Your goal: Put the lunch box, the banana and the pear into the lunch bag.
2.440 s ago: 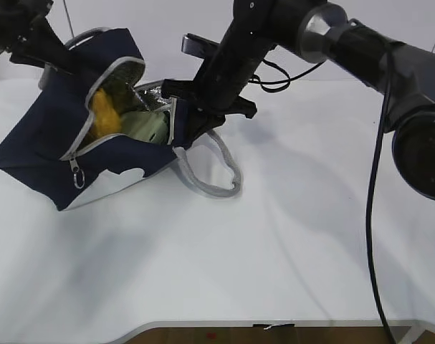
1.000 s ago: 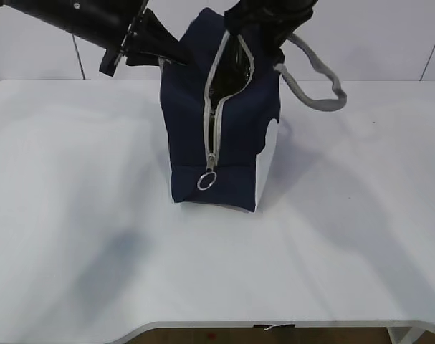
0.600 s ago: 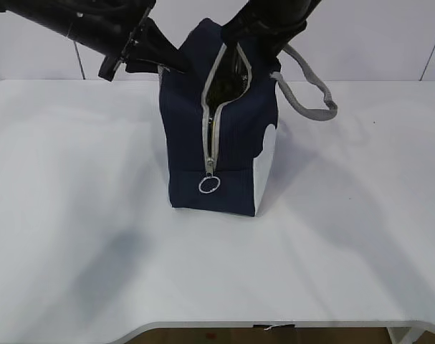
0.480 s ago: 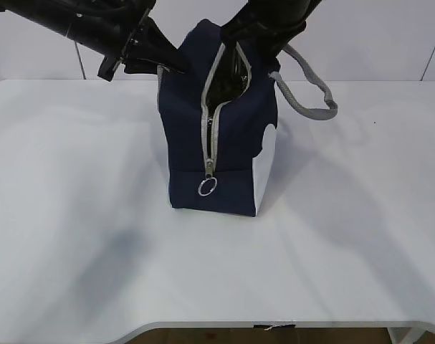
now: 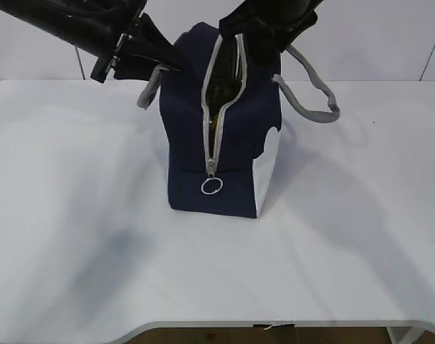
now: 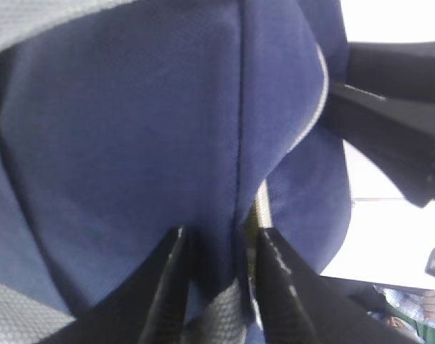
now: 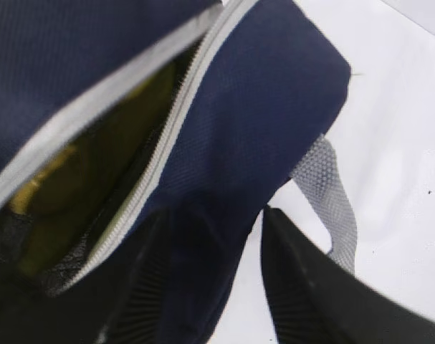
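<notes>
Lunch bag (image 5: 224,154): upright, mid-table (image 5: 74,236), zipper open at top, ring pull (image 5: 212,185) low on front. Yellow item inside, kind unclear. Left gripper (image 6: 216,269): jaws parted, bag fabric between. Right gripper (image 7: 213,287): jaws apart astride bag's top edge; grip cannot tell.

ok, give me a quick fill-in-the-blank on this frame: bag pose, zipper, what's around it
1. The lunch bag stands ____ on the table.
2. Its zipper is ____, with yellow showing inside in the right wrist view.
3. The ring pull hangs near the ____ of the bag's front.
4. One grey rope handle droops on the bag's ____ side in the exterior view.

Missing words: upright; open; bottom; right
</notes>
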You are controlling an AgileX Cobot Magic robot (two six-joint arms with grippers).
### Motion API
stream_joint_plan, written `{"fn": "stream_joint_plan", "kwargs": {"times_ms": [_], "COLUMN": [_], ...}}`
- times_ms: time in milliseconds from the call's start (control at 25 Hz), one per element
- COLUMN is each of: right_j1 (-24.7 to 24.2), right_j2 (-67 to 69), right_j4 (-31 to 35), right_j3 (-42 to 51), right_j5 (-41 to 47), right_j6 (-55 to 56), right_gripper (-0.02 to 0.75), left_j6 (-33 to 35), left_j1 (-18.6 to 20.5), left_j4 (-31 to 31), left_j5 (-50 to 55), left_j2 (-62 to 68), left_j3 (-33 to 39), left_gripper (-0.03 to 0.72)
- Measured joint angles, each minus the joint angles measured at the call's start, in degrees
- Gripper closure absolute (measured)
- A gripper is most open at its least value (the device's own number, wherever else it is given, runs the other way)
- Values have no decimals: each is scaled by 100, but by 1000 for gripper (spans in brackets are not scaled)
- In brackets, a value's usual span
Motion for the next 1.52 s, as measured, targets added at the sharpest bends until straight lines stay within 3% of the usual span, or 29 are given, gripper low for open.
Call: {"fn": "stream_joint_plan", "kwargs": {"times_ms": [280, 440, 560, 800, 1040, 1200, 1520], "right_j1": [0, 0, 0, 0, 0, 0, 0], "right_j2": [-329, -591, -782, -1305, -1936, -2275, -2727], "right_j4": [0, 203, 492, 839, 1248, 1446, 1651], "right_j3": [0, 0, 0, 57, 744, 1375, 2768], "right_j5": [-15, -15, -15, -15, -5, -5, -15], "right_j6": [255, 264, 264, 267, 267, 267, 267], "right_gripper": [340, 339, 339, 339, 351, 351, 352], "left_j6": [0, 0, 0, -140, -319, -481, -565], "left_j1": [194, 194, 194, 194, 158, -77, -308], "left_j4": [189, 189, 346, 1701, 2752, 3577, 4044], "left_j5": [0, 27, 40, 127, 184, 238, 275], "left_j2": [-110, -312, -476, -1084, -1715, -2108, -2726], "left_j3": [0, 0, 0, 0, 0, 0, 290], "left_gripper": [274, 249, 248, 291, 312, 316, 344]}}
